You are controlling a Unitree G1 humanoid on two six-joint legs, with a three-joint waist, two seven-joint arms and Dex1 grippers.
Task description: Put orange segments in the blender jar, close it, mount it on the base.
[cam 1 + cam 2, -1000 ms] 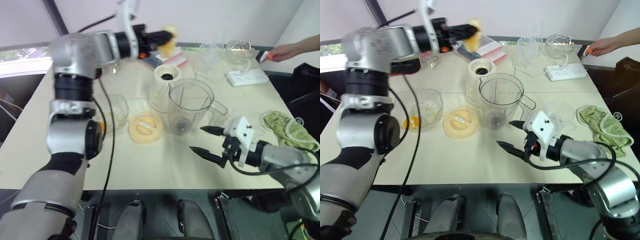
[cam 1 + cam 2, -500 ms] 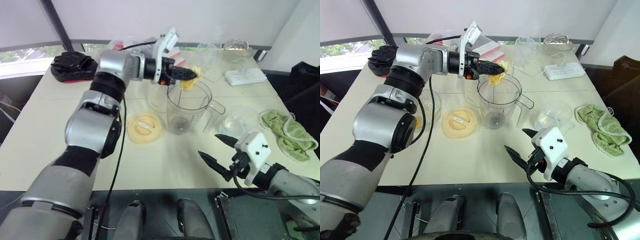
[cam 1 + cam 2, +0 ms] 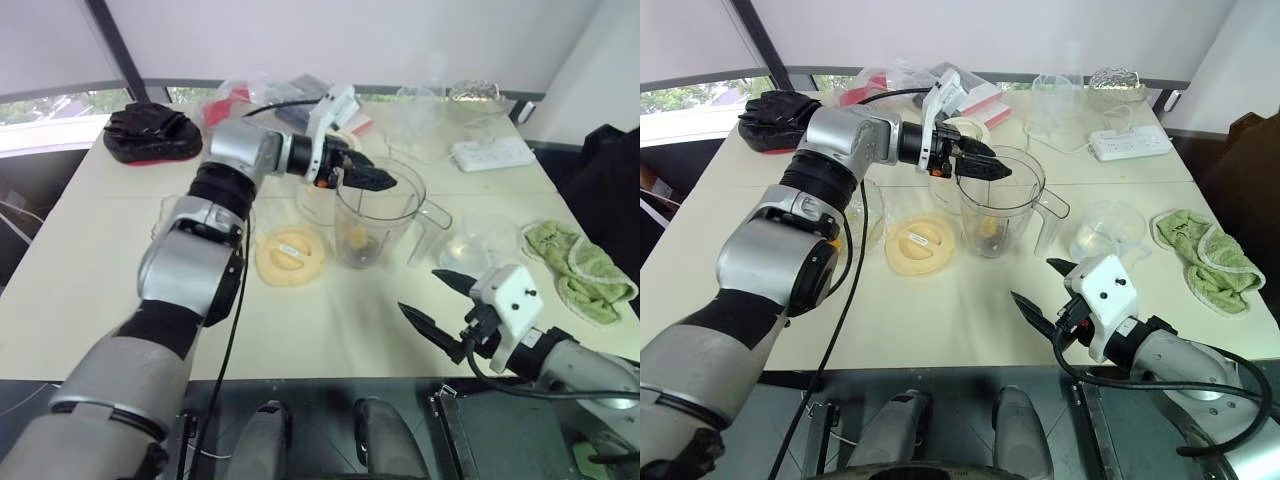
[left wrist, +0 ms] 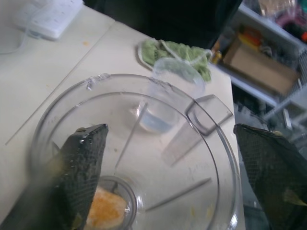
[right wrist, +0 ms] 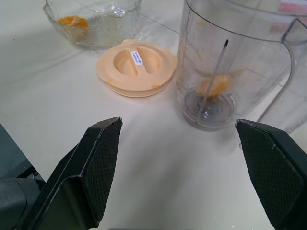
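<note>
The clear blender jar (image 3: 378, 212) stands mid-table, and one orange segment (image 4: 106, 213) lies at its bottom by the blades. My left gripper (image 3: 383, 181) hovers open over the jar's mouth, nothing between its fingers (image 4: 86, 167). The cream lid (image 3: 290, 255) lies flat just left of the jar. The white blender base (image 3: 962, 131) stands behind the jar. A glass bowl (image 5: 91, 19) further left holds another orange segment (image 5: 73, 21). My right gripper (image 3: 418, 291) is open near the front edge, right of and in front of the jar, holding nothing.
A small clear cup (image 3: 468, 240) sits right of the jar's handle, with a green cloth (image 3: 580, 265) beyond it. A white power strip (image 3: 492, 153) and clear containers are at the back right. A black glove (image 3: 145, 130) lies at the back left.
My left gripper carried the orange segment from the back to the jar's mouth and let it go; the segment now lies at the jar's bottom. My right gripper stayed near the front edge.
</note>
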